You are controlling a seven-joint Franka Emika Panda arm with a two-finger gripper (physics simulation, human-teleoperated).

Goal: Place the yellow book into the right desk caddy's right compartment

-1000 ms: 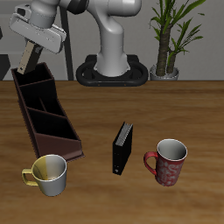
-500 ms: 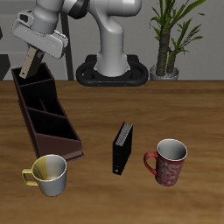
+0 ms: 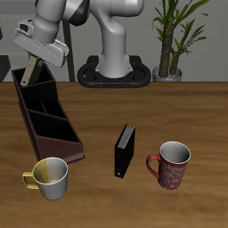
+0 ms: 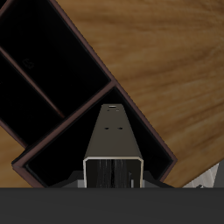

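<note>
The gripper (image 3: 32, 64) is closed on the yellow book (image 3: 31, 69), which it holds in the air at the upper left of the exterior frame, just above the far end of the caddy (image 3: 46, 120). The book hangs nearly upright, a little tilted, and its lower end is close to the caddy's rim; I cannot tell if it already goes below the rim. In the wrist view the book (image 4: 112, 144) points down toward the end compartment of the caddy (image 4: 131, 114), so the carrying seems nearly finished. I judge that what is left is to lower the book into this compartment and to let it go. The book is not yet released.

The surface is a brown wooden table (image 3: 178, 107). Near its front edge a pale yellow-green mug (image 3: 49, 177) stands at the lower left, close to the caddy's near end. A black book (image 3: 126, 150) stands on its edge in the middle, and a red mug (image 3: 171, 165) is at the lower right, beside it. Behind the table, a potted plant (image 3: 174, 36) stands at the upper right, near the robot's base (image 3: 114, 69). The back wall is plain and light.
</note>
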